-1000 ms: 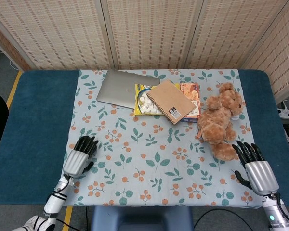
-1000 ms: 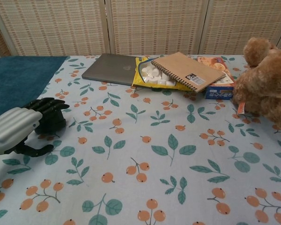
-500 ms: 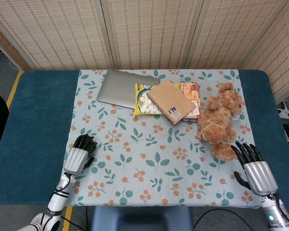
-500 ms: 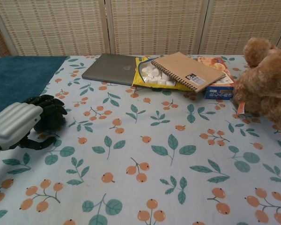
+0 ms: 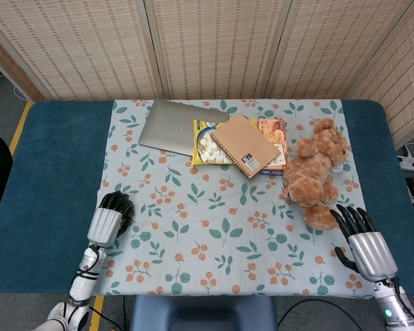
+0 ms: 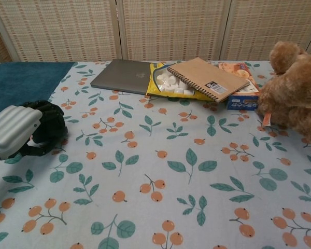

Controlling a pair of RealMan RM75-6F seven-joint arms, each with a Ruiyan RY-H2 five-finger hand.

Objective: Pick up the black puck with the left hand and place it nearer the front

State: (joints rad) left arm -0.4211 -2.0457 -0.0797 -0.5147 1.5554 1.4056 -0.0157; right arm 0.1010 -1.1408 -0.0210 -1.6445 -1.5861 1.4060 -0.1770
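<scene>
The black puck (image 6: pixel 55 132) lies at the left edge of the floral cloth, mostly hidden under my left hand (image 6: pixel 19 132). The hand's dark fingers (image 6: pixel 47 110) curl down around it and grip it. The head view shows the same left hand (image 5: pixel 109 221) low on the left, fingers folded in; I cannot make out the puck there. My right hand (image 5: pixel 363 241) hovers at the front right with its fingers spread, holding nothing, just in front of the teddy bear. The chest view does not show it.
A brown teddy bear (image 5: pixel 317 170) sits at the right. At the back lie a grey laptop (image 5: pixel 167 126), a yellow snack bag (image 5: pixel 205 147), a brown spiral notebook (image 5: pixel 245 145) and a box (image 5: pixel 274 131). Blue table (image 5: pixel 52 172) borders the floral cloth (image 5: pixel 221 227).
My left hand's fingers have curled in from spread to wrapped around the puck, and the hand has shifted slightly left. The right hand has barely moved.
</scene>
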